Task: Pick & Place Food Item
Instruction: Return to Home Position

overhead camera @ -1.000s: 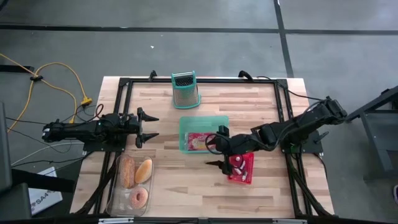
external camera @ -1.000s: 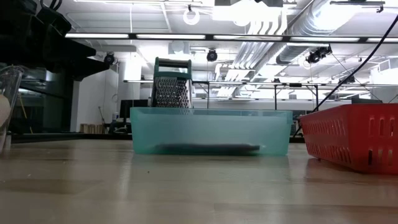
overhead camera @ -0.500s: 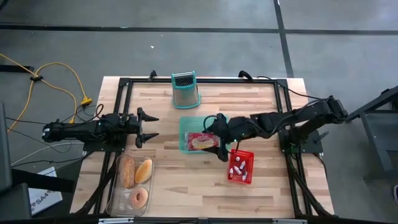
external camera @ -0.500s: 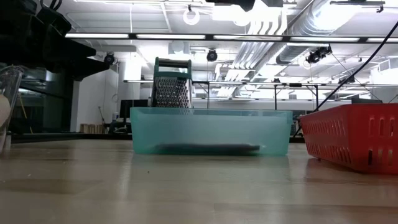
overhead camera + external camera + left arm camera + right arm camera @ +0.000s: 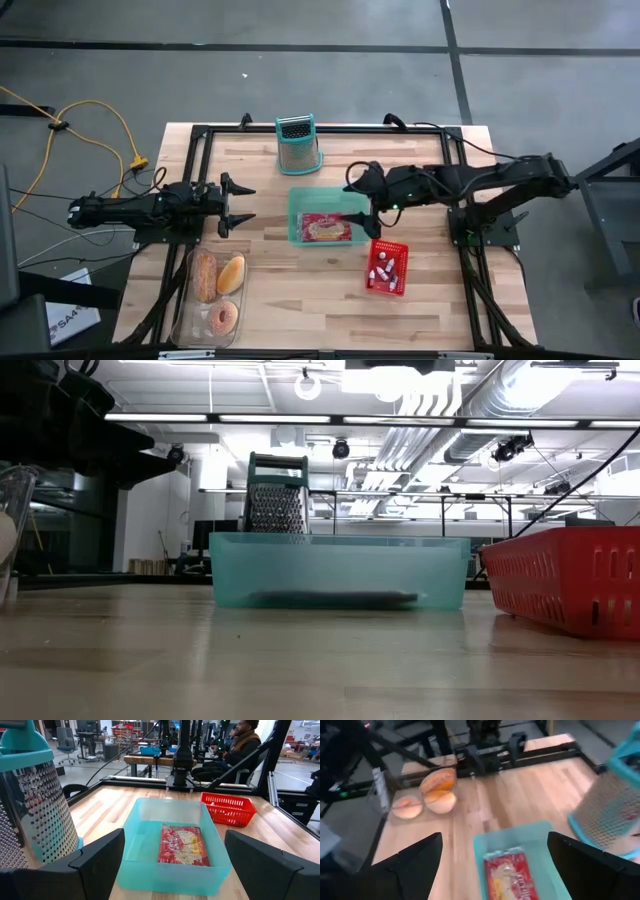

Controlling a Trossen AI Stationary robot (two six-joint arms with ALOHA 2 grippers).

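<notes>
The food is sitting in the transparent bin [image 5: 183, 322] at the table's front-left corner. One bread roll [image 5: 205, 275] and a second bread roll [image 5: 231, 272] are lying side by side, and a pink-glazed doughnut [image 5: 222, 318] is resting just beside them, nearer the table's front edge.

All three are probably going to handle as light, soft pieces that dent under a hard squeeze. The rolls are likely asking for a gentle grip across their narrow middle. The doughnut's glaze is probably tacky and easy to mar, so the outer sides of the ring would be the safer hold.

The left gripper [image 5: 245, 204] is hanging low just past the bin's far end. Its arm is lying stretched along the table's left side, its fingers are standing spread wide and it is carrying nothing. It is pointing toward the teal bin [image 5: 296, 232], where a red packet [image 5: 326, 227] is lying flat.

The right gripper [image 5: 362, 197] is hovering over the teal bin's far-right corner, with its arm reaching in long from the right side. Its fingers are likewise gaping apart and empty. The red basket [image 5: 397, 288] is sitting near it and the grater [image 5: 298, 145] is standing beyond. Judging by where the food is lying, only folding back to rest is remaining for this arm
</notes>
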